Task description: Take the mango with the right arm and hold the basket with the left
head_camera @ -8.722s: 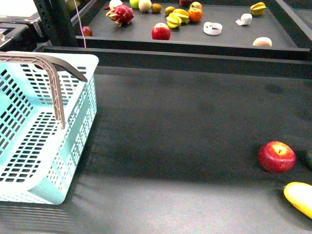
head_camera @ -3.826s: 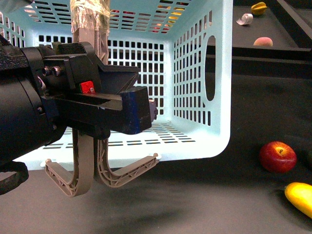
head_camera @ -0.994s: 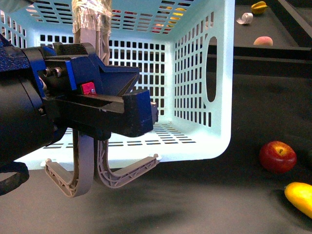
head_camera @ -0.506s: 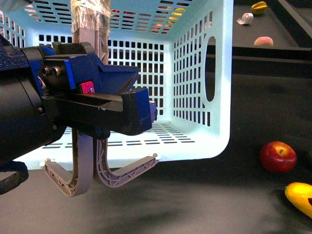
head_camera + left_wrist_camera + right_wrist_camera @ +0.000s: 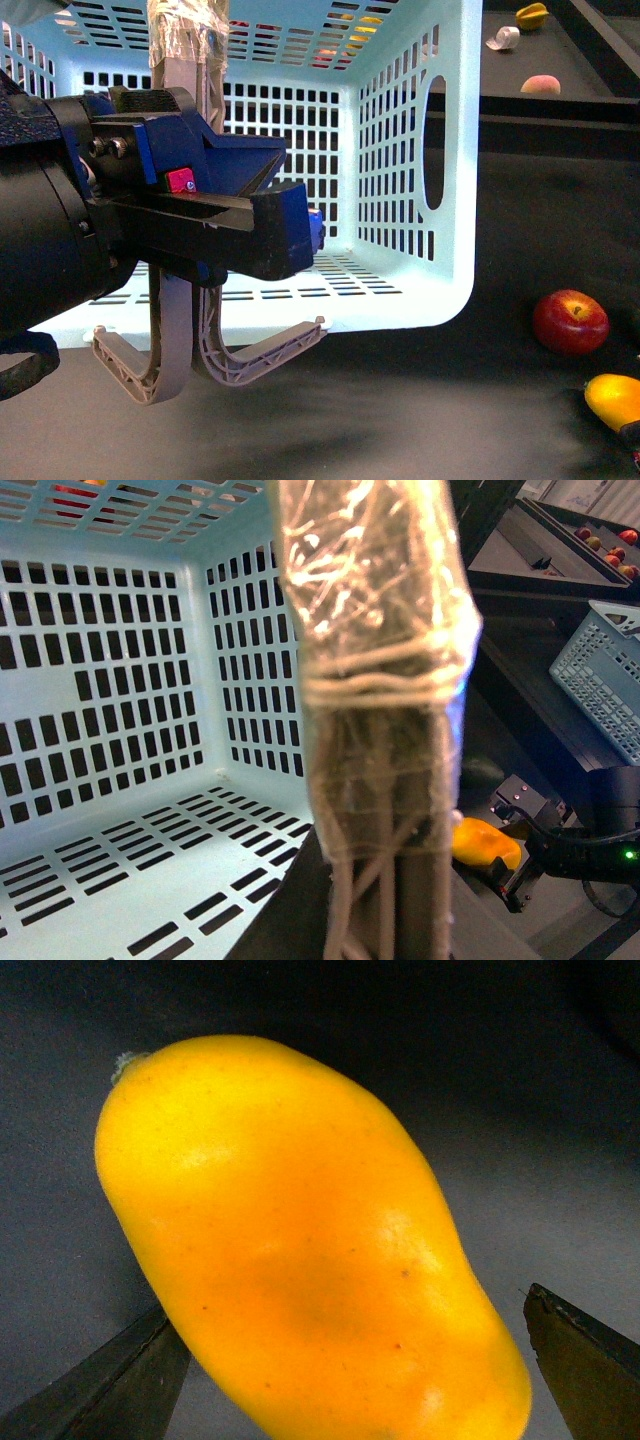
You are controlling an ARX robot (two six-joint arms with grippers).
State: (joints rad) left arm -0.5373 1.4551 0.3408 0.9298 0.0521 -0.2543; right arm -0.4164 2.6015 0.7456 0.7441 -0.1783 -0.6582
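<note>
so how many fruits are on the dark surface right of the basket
3: the red apple and a dark green fruit lie right of the basket, and the mango sits nearer the camera at the picture's right edge, between the fingers of the open right gripper. The basket may hide others.

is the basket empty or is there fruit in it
Empty: the basket shows only bare slotted walls and floor inside; the mango lies outside it.

Above bench, at left, basket tipped toward camera, handles in left claw. Right of basket, apple; nearer, further right, mango between right claw's jaws.
</note>
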